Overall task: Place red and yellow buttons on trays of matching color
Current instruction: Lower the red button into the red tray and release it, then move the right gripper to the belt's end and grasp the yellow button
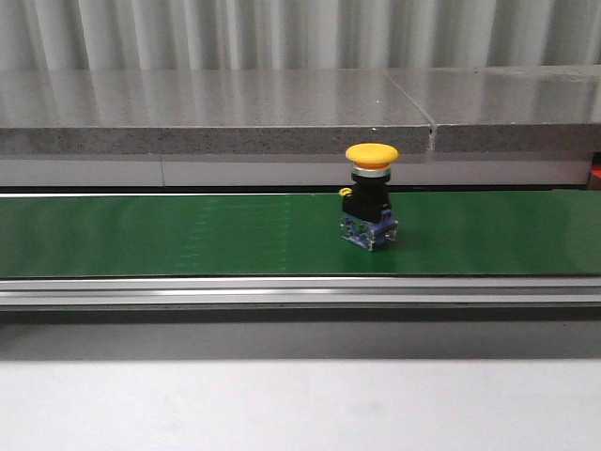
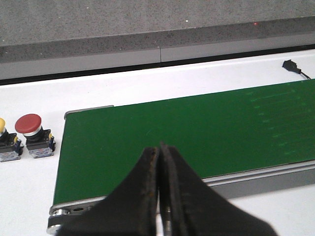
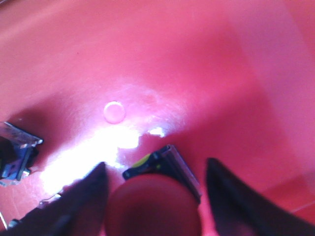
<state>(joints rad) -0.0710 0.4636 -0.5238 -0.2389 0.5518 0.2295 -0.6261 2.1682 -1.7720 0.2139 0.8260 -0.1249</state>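
Now my right gripper stands open over a red button in the red tray, my left gripper is closed empty, and the yellow button at the belt's two o'clock waits.

Two yellow buttons, three red buttons.

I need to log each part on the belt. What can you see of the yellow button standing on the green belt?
The yellow button has a domed, mushroom-shaped yellow cap on a silver collar, a black body with a small yellow tab at its side, and a clear bluish block at the base. It looks like plastic. It stands upright on the green belt, right of centre in the front view, its base resting on the belt. Nothing else touches it.
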